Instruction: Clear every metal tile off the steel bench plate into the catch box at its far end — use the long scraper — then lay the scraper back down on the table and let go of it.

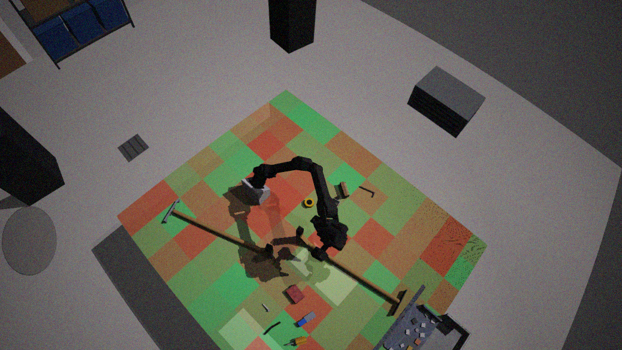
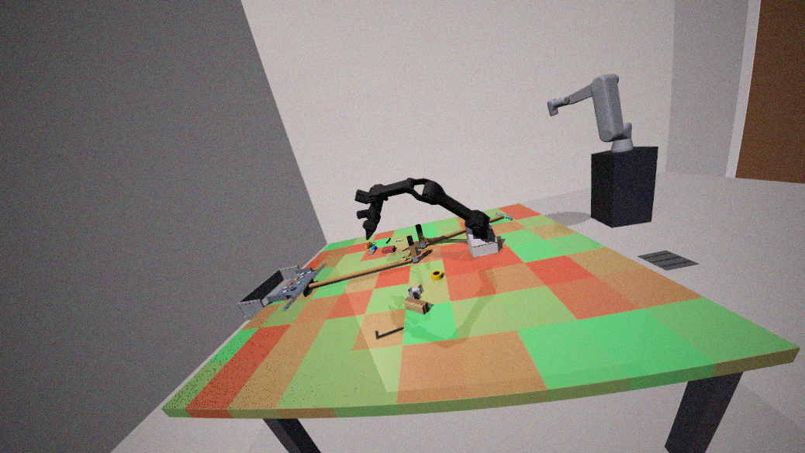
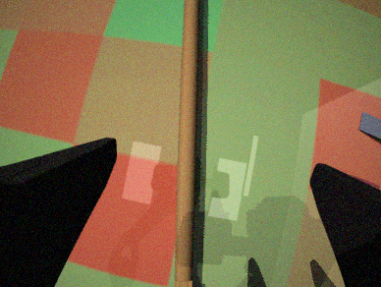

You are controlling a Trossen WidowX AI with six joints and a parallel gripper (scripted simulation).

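The pincer (image 3: 195, 227) hung wide and empty above the scraper (image 3: 190, 116), which lay on the bench (image 2: 562, 332), blade beside the catch box (image 1: 452, 335). Release looked done; next called for retreating clear.

Long scraper (image 1: 208, 227) flat on table, tiles (image 1: 415, 332) still on plate

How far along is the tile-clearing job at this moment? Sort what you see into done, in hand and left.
Done: the scraper lies on the table, and the gripper is open above it, holding nothing.
In hand: nothing; the wooden handle runs untouched between the wide-apart fingers.
Left: small tiles still show on the steel plate beside the catch box, so clearing looks incomplete.
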